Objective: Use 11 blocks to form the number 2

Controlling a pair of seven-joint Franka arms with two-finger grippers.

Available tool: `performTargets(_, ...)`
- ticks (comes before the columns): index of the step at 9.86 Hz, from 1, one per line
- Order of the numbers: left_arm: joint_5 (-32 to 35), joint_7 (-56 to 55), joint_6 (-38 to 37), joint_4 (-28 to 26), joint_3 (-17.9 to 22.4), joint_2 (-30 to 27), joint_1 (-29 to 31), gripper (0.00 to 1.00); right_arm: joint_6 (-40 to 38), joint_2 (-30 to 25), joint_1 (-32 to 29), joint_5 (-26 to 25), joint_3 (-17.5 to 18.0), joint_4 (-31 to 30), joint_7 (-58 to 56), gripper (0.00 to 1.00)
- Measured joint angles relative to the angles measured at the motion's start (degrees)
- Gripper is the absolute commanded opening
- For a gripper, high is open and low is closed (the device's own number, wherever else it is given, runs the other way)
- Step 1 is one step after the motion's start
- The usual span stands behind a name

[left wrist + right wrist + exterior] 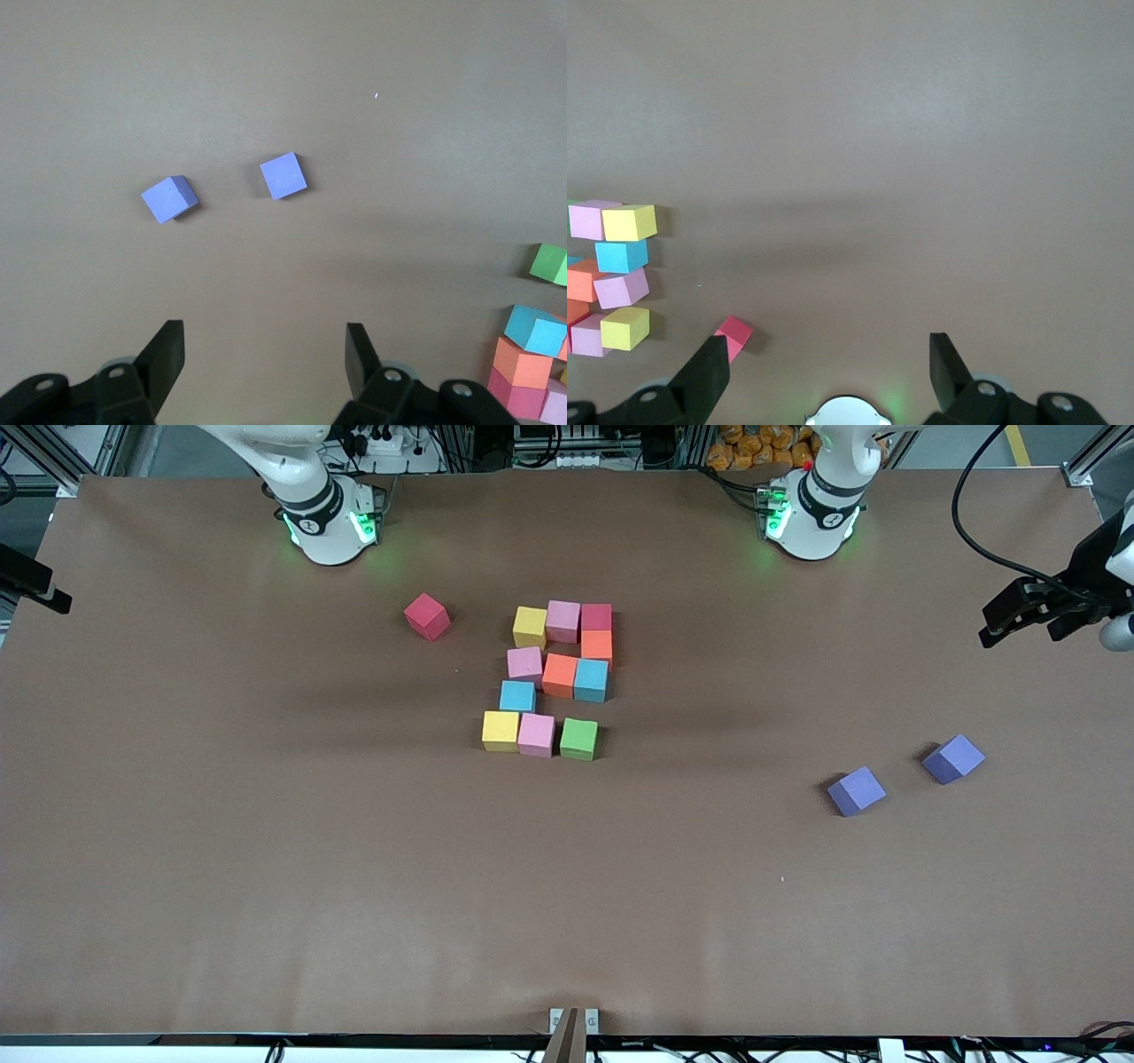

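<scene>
In the front view, the number 2 (556,680) sits just above the centre of the frame on the brown table (266,868). It is built of coloured blocks set edge to edge, its long axis running up and down the frame and leaning slightly. The top row is yellow, pink and a darker pink-red. An orange block (597,645) sits under the last of these. The middle row is pink, orange and light blue. Under its pink block lies a lone light blue block (517,695). The bottom row is yellow, pink and a green block (578,739), which stands a little apart from its pink neighbour. A loose red block (427,616) lies tilted, up and to the left of the digit. Two purple cubes (857,791) lie apart at lower right. Nothing stands between the grippers and the digit. The left gripper (1028,615) hangs at the right edge, well away from the digit. The right gripper just shows at the left edge of this view.

In the left wrist view, the left gripper (264,359) shows at the bottom, its jaws apart and holding nothing. The purple cubes (283,175) lie in the middle, and part of the digit shows at lower right.

In the right wrist view, the right gripper (831,361) stands wide open and empty at the bottom. The red block (733,335) is beside one fingertip, and the digit is at the left edge.
</scene>
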Motion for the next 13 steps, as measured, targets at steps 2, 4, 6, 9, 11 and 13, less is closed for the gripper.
performTargets(2,0.0,0.0,0.0,0.0,-0.1,0.1,0.0,0.81,0.6,0.0,0.0,0.0,-0.1,0.0,0.0,1.00)
performTargets(4,0.0,0.0,0.0,0.0,-0.7,0.3,-0.3,0.81,1.2,0.0,0.0,0.0,-0.1,-0.5,0.0,1.00)
performTargets(6,0.0,0.0,0.0,0.0,-1.1,0.7,-0.4,0.81,3.7,-0.2,0.2,0.0,0.1,-2.4,0.0,1.00)
performTargets(9,-0.1,0.0,0.0,0.0,-1.7,1.5,-0.7,0.81,7.9,-1.6,3.9,0.0,0.3,-7.8,3.9,1.00)
performTargets(11,-0.1,0.0,0.0,0.0,-1.7,1.6,-0.7,0.81,9.7,-1.8,5.7,0.0,0.3,-9.7,5.9,1.00)
performTargets(13,-0.1,0.0,0.0,0.0,-1.7,1.9,-0.7,0.81,12.1,-1.9,8.1,0.0,0.3,-11.2,9.3,1.00)
